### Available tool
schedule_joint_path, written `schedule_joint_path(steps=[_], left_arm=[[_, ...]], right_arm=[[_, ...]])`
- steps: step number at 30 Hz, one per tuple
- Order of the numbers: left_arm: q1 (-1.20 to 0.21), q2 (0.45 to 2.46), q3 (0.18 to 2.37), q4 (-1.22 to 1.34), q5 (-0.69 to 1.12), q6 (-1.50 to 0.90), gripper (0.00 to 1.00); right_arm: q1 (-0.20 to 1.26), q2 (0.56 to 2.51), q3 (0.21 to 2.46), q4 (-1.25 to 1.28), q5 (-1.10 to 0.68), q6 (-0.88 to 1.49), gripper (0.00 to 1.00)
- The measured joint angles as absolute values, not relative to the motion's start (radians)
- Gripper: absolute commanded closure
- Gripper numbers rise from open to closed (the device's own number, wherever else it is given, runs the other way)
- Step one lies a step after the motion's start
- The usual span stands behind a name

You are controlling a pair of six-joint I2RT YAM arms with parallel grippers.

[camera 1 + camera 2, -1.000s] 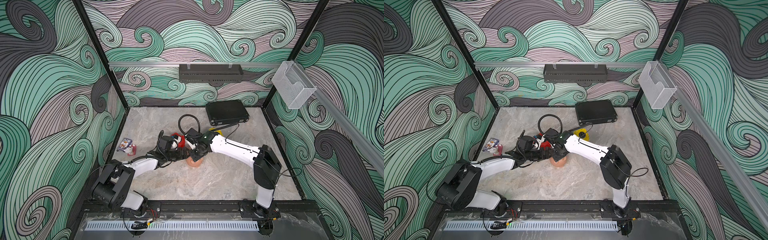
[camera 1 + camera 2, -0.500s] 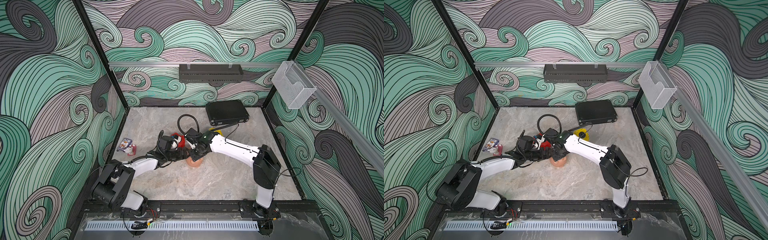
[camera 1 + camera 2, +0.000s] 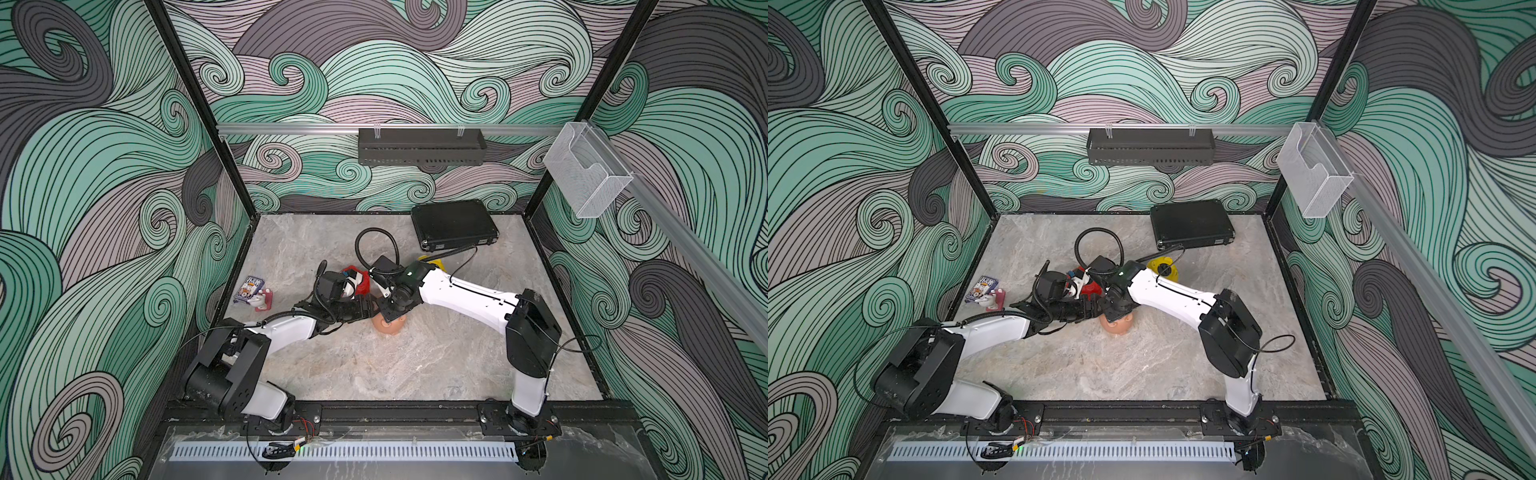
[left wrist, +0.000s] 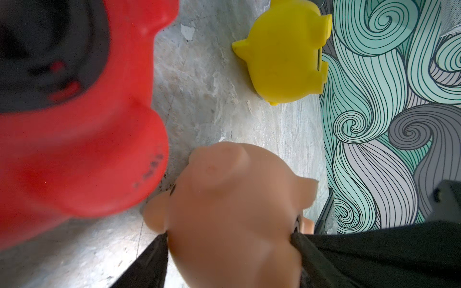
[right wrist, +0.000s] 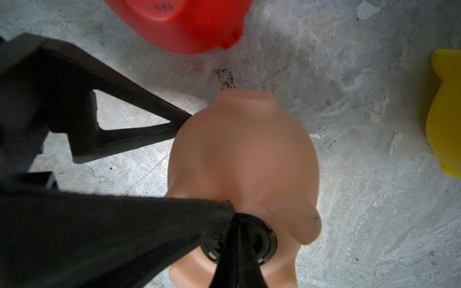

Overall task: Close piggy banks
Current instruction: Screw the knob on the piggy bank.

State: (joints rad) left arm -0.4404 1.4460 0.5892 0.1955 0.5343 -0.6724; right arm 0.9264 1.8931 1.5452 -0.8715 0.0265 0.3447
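Peach pig is sitting clamped between my left pincer's fingers on the surface; my closed right pincer is pressing a black plug into its belly, red pig just beside.

in both top views the arms cover most of the pink pig and red pig. the left wrist view shows the red pig blurred, cut off at the left edge. the yellow pig is cropped at the right edge of the right wrist view.
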Motion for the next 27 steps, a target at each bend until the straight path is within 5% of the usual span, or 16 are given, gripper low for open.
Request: schedule_joint_path(steps=[27], left_arm=[[-0.433,1.449,0.594,0.195,0.539,-0.669,0.26]], right_arm=[[0.926,1.819,1.542,-0.860,0.027,0.337,0.90]])
